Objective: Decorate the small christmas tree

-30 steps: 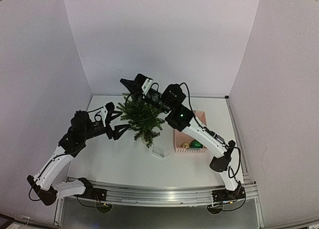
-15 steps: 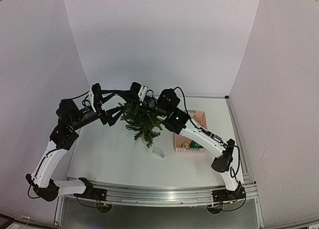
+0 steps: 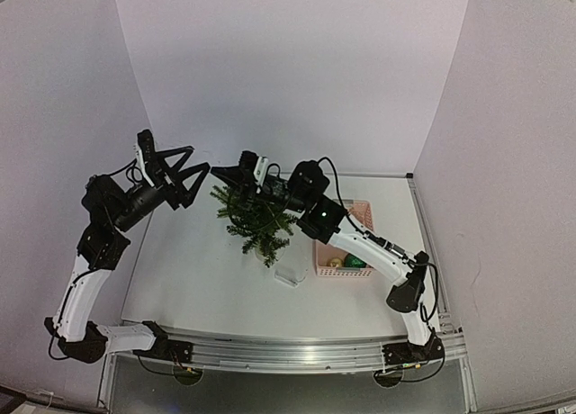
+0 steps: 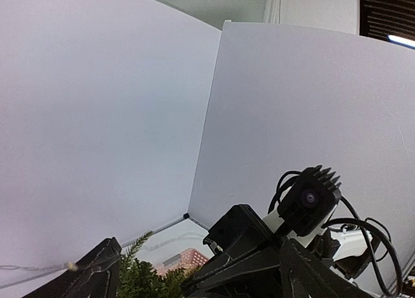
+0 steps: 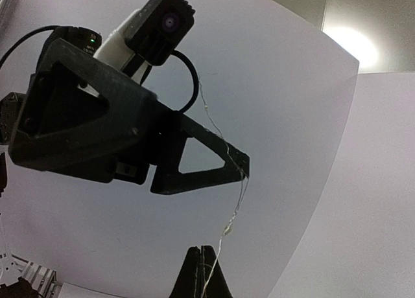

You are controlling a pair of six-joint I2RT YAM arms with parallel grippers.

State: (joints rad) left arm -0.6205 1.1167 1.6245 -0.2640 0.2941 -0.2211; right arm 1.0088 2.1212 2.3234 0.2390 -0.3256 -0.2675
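Note:
The small christmas tree (image 3: 257, 221) stands mid-table, dark green and bushy; its top shows in the left wrist view (image 4: 148, 282). My right gripper (image 3: 219, 172) hovers over the tree's left top, shut on a thin light wire (image 5: 227, 230) that rises from its closed tips (image 5: 202, 262). The wire runs up to one finger (image 5: 220, 159) of my left gripper (image 3: 196, 162), which is raised left of the tree and open, and drapes over that fingertip. In the left wrist view my left gripper (image 4: 198, 243) faces the right gripper's black body (image 4: 243, 236).
A pink basket (image 3: 358, 209) right of the tree holds a gold ball (image 3: 335, 263) and a green ball (image 3: 355, 262). A small white box (image 3: 288, 276) lies in front of the tree. White walls close in the back and both sides.
My left gripper has risen from low beside the tree's left side to the height of the treetop and swung back left. The right gripper has stayed shut over the tree, shifting slightly.

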